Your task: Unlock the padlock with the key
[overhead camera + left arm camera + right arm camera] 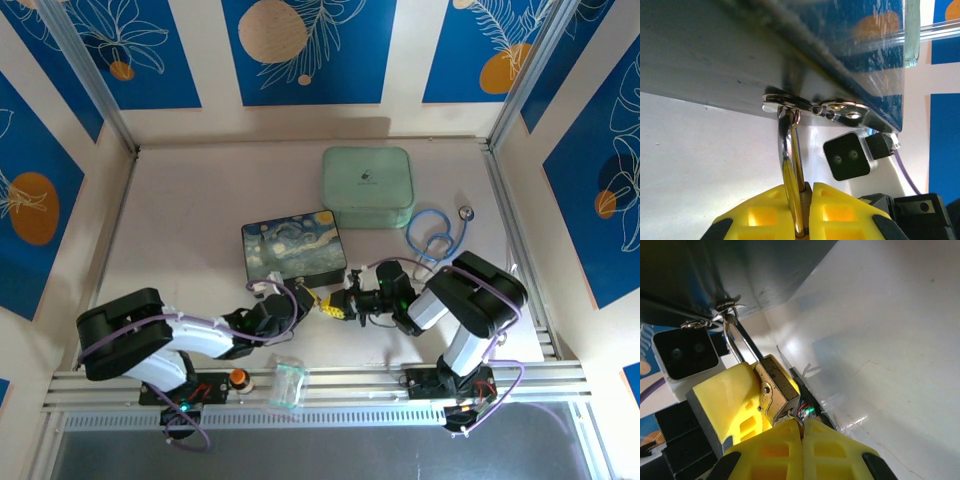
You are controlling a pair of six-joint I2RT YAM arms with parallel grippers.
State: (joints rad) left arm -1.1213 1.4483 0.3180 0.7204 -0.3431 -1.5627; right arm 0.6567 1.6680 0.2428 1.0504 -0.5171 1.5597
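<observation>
Between the fingertips of the left gripper [802,197] sits the padlock [776,385], its brass body clamped edge-on by the 2 yellow fingers [730,395], which are closed on it. Its silvery shackle [788,145] runs up and away from that gripper into the metal hasp [785,100] on the wall of the painted tin [293,248]. At the body's underside, directly ahead of the right gripper [802,427], a sliver of pale metal shows, judged to be the key [791,415]. The right gripper's 2 fingers are pressed together on it, their tips just short of the brass. Whether the blade is fully seated in the keyway cannot be told, since the fingertips hide the joint. Both grippers meet nose to nose just off the tin's near corner, above the white table [890,340]. Step in hand, by assessment: seating and turning the key. To do it well, the left gripper should hold the body rigid against the hasp while the right gripper rolls about the key's own axis, without side load. Push in before turning, as a half-entered blade may slip or bend. Watch the shackle for release.
</observation>
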